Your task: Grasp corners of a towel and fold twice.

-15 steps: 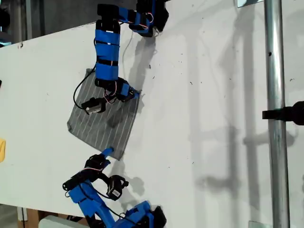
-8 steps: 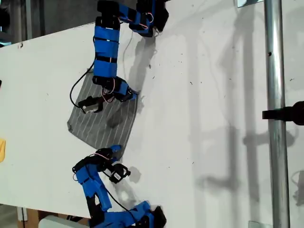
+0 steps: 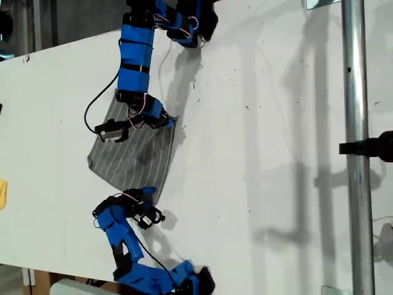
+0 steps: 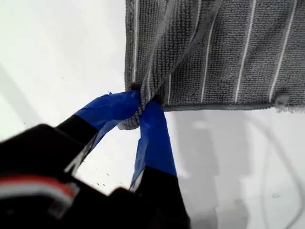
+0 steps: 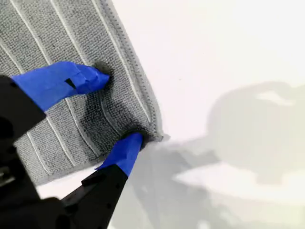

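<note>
Towel [image 3: 134, 155] lies flat on the white tabletop [image 3: 258, 153], partly hidden under an arm in the exterior view. My first tool [image 4: 141, 109] is clenched on a bunched corner [image 4: 131, 121]. My second tool [image 5: 119, 107] is spread wide, tips pressing either side of another corner [image 5: 155, 129].

- Towel [image 3: 132, 157]: upper edge in the exterior view hidden under an arm; both wrist views cut the cloth off at the frame.
- Pinched corner [image 4: 136, 117]: its tip buried between the blue fingers of my first gripper [image 4: 143, 102].
- My second gripper [image 5: 119, 107]: body a dark blur.
- Yellow object [image 3: 2, 193]: cut by the exterior view's left edge; identity unclear.
- Metal pole [image 3: 356, 147]: both ends out of frame.
</note>
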`<control>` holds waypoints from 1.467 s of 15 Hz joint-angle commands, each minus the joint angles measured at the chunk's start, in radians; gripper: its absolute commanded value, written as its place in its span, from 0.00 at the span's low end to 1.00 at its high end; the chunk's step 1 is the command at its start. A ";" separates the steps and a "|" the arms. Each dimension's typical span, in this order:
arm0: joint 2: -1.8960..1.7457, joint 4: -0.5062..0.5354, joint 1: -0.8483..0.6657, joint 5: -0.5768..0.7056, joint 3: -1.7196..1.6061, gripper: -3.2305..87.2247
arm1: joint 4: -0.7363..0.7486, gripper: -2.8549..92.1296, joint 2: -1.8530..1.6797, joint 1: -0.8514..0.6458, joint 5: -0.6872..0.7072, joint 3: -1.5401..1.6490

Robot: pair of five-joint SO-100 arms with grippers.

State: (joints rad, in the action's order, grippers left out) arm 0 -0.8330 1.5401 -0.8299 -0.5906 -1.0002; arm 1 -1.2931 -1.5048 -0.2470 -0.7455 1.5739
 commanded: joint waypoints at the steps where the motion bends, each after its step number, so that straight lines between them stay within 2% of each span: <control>1: -0.014 0.032 -0.038 -0.034 0.028 0.01 | 0.015 0.03 -0.089 0.006 -0.006 -0.003; 3: -0.048 0.061 0.006 -0.040 0.048 0.01 | 0.020 0.03 -0.089 0.003 -0.006 0.000; 6: -0.164 0.124 0.089 -0.115 0.021 0.01 | 0.038 0.03 -0.080 0.044 -0.021 0.000; 9: -0.385 0.137 0.227 -0.212 -0.069 0.01 | 0.094 0.03 -0.026 0.170 -0.103 -0.008; 11: -0.523 0.135 0.374 -0.290 -0.103 0.00 | 0.124 0.03 0.012 0.276 -0.164 -0.052; 13: -0.589 0.135 0.537 -0.390 -0.103 0.00 | 0.123 0.03 0.028 0.359 -0.212 -0.123; 16: -0.750 0.141 0.698 -0.630 -0.221 0.00 | 0.133 0.03 0.041 0.463 -0.259 -0.259; 18: -0.911 0.138 0.721 -0.727 -0.360 0.00 | 0.097 0.03 0.000 0.482 -0.281 -0.264; 19: -0.965 0.137 0.695 -0.732 -0.422 0.00 | 0.071 0.03 -0.049 0.471 -0.290 -0.224; 22: -0.977 0.133 0.591 -0.655 -0.492 0.00 | 0.008 0.03 -0.210 0.383 -0.314 -0.040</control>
State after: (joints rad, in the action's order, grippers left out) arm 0 -1.7687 1.6751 -0.1779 -1.2701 -1.4941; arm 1 -1.2686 -1.6015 0.1749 -1.0508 1.5018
